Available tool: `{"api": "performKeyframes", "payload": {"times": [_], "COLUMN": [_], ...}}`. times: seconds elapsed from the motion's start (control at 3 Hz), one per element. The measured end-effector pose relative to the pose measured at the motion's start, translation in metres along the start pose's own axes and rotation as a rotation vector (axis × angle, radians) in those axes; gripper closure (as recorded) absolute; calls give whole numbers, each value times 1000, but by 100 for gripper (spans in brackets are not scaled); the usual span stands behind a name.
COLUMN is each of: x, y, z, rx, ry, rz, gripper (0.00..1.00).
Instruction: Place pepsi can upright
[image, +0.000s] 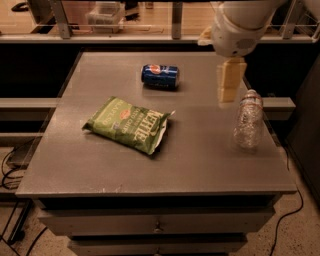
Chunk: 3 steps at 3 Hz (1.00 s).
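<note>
Here is a grey tabletop (200, 150) over a cabinet with drawers (157, 227), dark all round, with a lit ledge and rail posts (172, 36) along the far side and cables (10, 170) on the floor at the left.

Up at the far right the white arm (240, 22) comes in from the top edge, big and rounded. From it the cream gripper (229, 97) hangs down at a slight tilt, above the far right part of the tabletop. It touches nothing. It reads as one pale block from this angle, so whether the jaws are apart or together, one cannot tell.

Centre-left, the largest item: a green chip bag (127, 124), lying flat and angled, its right end crumpled.

Over to the right, a clear bottle (248, 120) stands just below and right of the gripper, near the right edge; its cap sits close beside the gripper's tip in this view.

And the smallest, the can (160, 76): dark blue with the round logo showing, lying on its side at the far middle of the tabletop, long axis left to right. It is well apart from the bag and clear to the left of the gripper.
</note>
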<state>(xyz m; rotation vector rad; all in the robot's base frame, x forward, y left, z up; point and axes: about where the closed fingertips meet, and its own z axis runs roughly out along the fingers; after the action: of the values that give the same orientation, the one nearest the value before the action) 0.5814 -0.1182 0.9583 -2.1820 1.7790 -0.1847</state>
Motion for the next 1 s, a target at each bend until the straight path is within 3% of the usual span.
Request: {"api": "performKeyframes", "payload": {"times": [0.67,1.0], "x": [-28,-28], "y": [-65,-66], "z": [41,41], "rx": [40,40], "ry": [125,125], "rz": [-78,-78], "gripper": [0,0]}}
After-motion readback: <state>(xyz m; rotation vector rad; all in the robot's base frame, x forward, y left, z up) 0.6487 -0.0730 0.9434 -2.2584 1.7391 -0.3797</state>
